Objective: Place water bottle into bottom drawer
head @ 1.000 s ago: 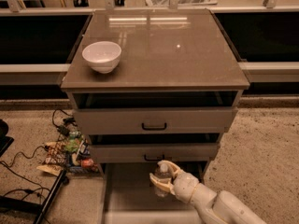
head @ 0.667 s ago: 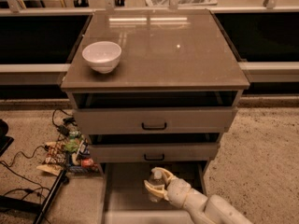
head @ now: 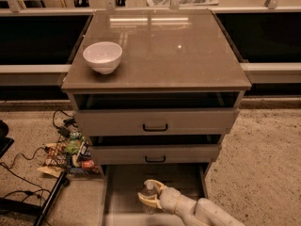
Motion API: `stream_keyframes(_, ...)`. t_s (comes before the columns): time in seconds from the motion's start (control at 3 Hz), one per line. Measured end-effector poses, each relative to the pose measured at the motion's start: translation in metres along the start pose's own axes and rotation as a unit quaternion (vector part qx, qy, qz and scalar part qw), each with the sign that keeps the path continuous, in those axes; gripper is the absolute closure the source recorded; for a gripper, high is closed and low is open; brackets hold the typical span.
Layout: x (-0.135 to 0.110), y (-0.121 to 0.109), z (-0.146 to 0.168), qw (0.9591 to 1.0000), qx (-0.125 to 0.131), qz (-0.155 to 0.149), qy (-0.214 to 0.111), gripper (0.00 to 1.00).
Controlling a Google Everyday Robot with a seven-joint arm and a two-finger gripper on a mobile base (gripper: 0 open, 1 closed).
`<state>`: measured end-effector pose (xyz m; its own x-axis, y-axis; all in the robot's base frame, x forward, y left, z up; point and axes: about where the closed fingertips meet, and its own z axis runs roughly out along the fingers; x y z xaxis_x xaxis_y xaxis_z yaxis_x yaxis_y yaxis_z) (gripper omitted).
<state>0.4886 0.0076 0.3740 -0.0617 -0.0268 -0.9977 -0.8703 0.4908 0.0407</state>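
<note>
The gripper over the bottom drawer has fingers clasped around the clear water bottle (white-capped).

Glossy cabinet top; smooth claw over matt bottom drawer grips clear plastic water bottle.

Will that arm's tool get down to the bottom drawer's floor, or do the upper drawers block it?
Probably yes. The tool, gripping the water bottle, hangs over the bottom drawer, which sticks out past the upper drawers; nothing shows beneath it.
</note>
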Motion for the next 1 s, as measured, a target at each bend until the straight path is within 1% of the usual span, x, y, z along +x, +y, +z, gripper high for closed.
stream_keyframes(0.33, 0.026, -0.001, 0.011, 0.9998, -0.007, 0.016, 0.013, 1.00)
stream_keyframes(0.67, 0.027, -0.002, 0.012, 0.9997, -0.008, 0.016, 0.014, 1.00)
stream_keyframes(1.0, 0.038, -0.003, 0.022, 0.9998, -0.017, 0.003, 0.011, 1.00)
